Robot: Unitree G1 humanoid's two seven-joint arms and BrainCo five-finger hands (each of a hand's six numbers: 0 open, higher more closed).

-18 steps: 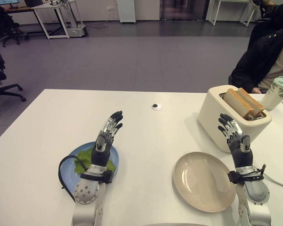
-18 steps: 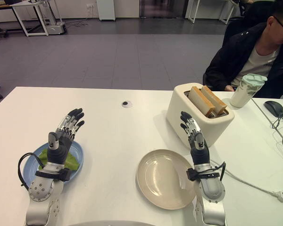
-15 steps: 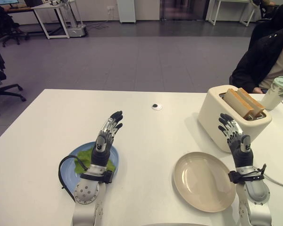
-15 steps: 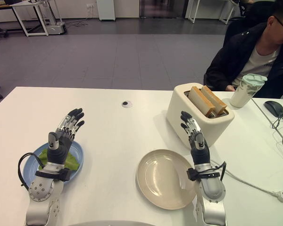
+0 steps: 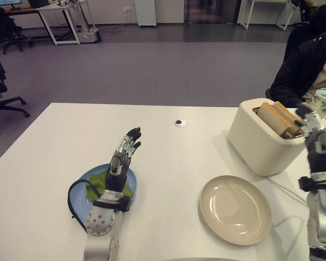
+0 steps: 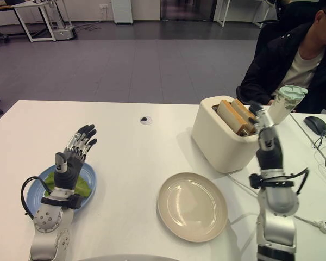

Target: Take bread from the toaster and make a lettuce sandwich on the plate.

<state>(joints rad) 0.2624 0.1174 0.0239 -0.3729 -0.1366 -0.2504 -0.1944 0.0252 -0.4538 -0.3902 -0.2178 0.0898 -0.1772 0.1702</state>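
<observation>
Toward the far right of the desk, a cream toaster with two slices of bread standing up out of its slots. Just beside the toaster's right end, the right hand raised off the desk, fingers straight and pointing up, gripping nothing, fingertips level with the near ends of the slices; contact with the bread impossible to tell. In front of the toaster, near the desk's front edge, a bare beige plate. Near the front left, a blue plate carrying the lettuce, and over it the left hand, fingers stretched out and slightly spread, holding nothing, tips pointing toward the far edge. Close to the far edge at mid-desk, a small round dark fitting. Behind the right hand, by the far right corner, a lidded cup, and just right of it a computer mouse. Between the toaster and the right edge, a white cable lying on the desk.
</observation>
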